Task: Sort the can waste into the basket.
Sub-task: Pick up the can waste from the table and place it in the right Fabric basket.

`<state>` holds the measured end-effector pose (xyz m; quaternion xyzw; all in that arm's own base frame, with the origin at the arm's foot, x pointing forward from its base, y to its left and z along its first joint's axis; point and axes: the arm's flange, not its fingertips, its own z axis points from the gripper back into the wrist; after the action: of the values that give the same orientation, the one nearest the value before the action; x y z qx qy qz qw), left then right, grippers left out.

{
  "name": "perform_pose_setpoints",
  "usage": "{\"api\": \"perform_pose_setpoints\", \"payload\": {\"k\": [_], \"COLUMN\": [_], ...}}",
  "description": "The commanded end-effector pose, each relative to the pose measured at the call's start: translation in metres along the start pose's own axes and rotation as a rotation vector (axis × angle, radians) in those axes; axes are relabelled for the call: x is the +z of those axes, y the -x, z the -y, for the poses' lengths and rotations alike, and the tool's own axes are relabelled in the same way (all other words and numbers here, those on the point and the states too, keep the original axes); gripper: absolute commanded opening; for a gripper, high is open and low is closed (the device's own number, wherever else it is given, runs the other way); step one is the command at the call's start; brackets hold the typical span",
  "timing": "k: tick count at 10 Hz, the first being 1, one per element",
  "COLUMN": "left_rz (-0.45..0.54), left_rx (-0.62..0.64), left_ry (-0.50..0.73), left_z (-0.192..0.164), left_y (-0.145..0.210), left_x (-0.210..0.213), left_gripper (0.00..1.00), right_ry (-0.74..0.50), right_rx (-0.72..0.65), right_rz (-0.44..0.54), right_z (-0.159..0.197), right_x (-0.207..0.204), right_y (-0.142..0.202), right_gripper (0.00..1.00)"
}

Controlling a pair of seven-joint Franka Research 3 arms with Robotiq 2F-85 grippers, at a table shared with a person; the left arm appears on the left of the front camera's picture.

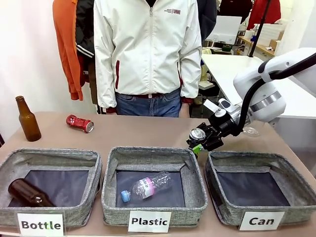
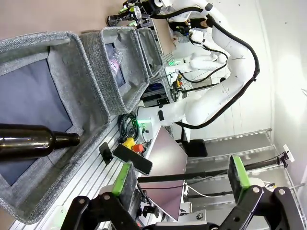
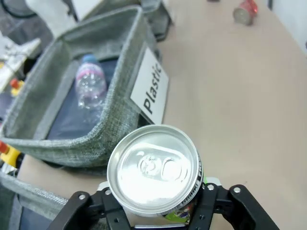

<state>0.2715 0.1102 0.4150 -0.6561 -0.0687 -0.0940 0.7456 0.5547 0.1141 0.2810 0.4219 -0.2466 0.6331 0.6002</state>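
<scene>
Right pincer was clenched on the black can, silver top tipped up toward the wrist cam. The can was held clear of the table, just by the far-left corner of the basket labelled "Can", w/ the "Plastic" bin next door; a clear plastic bottle lay in that one. Left pincer was released, fingers wide apart, nothing btw them, near the "Bottle" bin, where a brown bottle lay on its side. Farther out, the red can lay on its side on the table's far left, near a 2nd brown bottle standing upright. A person in a white jacket stood at the far edge.
</scene>
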Motion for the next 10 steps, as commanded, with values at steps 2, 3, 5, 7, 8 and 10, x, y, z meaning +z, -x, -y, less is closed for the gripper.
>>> {"api": "perform_pose_setpoints", "payload": {"k": [2, 3, 5, 7, 8, 10], "left_rz": [-0.004, -0.004, -0.004, -0.004, -0.004, -0.004], "left_rx": [0.012, 0.012, 0.012, 0.012, 0.012, 0.012], "left_ry": [0.005, 0.005, 0.005, 0.005, 0.005, 0.005], "left_z": [0.005, 0.005, 0.005, 0.005, 0.005, 0.005], "left_y": [0.002, 0.002, 0.002, 0.002, 0.002, 0.002], "left_x": [0.001, 0.001, 0.001, 0.001, 0.001, 0.001], "left_gripper": [1.0, 1.0, 1.0, 1.0, 1.0, 1.0], "right_ry": [0.001, 0.001, 0.011, 0.014, 0.019, 0.054], "right_rx": [0.028, 0.03, 0.03, 0.044, 0.064, 0.167], "right_rz": [0.048, 0.053, 0.057, 0.06, 0.064, 0.075], "right_z": [0.007, 0.006, 0.006, 0.003, -0.002, -0.038], "right_x": [0.003, 0.004, 0.007, 0.01, 0.013, 0.038], "right_y": [-0.001, -0.001, 0.0, -0.003, -0.01, -0.052], "right_gripper": [0.0, 0.0, 0.0, 0.0, 0.0, 0.0]}}
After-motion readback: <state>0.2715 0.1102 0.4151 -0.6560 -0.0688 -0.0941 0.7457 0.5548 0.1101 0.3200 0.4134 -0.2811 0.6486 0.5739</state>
